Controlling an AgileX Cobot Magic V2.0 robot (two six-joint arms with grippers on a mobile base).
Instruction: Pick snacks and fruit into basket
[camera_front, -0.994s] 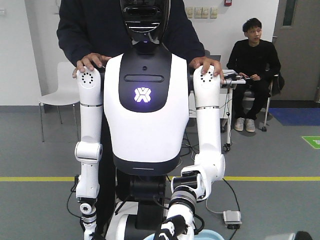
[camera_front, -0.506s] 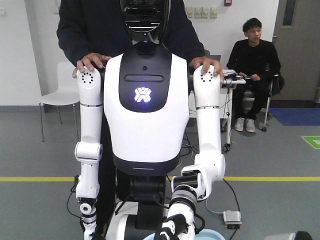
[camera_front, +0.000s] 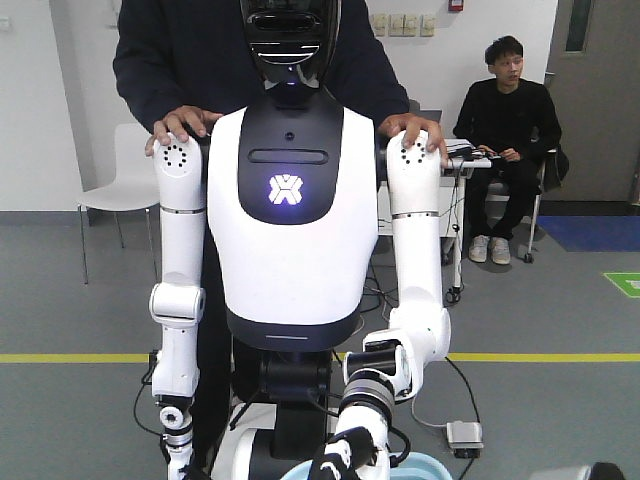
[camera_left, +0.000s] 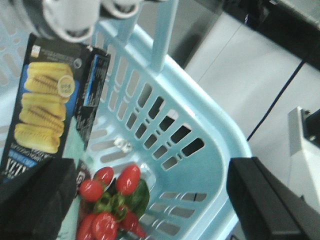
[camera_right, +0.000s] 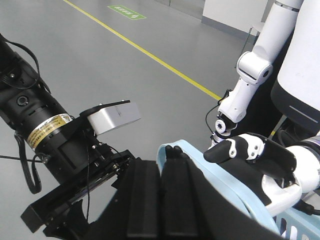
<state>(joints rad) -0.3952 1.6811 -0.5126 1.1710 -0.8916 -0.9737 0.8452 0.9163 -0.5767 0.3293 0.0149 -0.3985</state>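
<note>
Already the basket (camera_left: 210, 165) is filling the left wrist frame, carrying the black box (camera_left: 45, 110) upper left and the red fruit cluster (camera_left: 112, 200) bottom centre. The avocado is partly showing. Right hand (camera_right: 160, 205) is sitting closed and empty; left hand's state I cannot tell.
</note>
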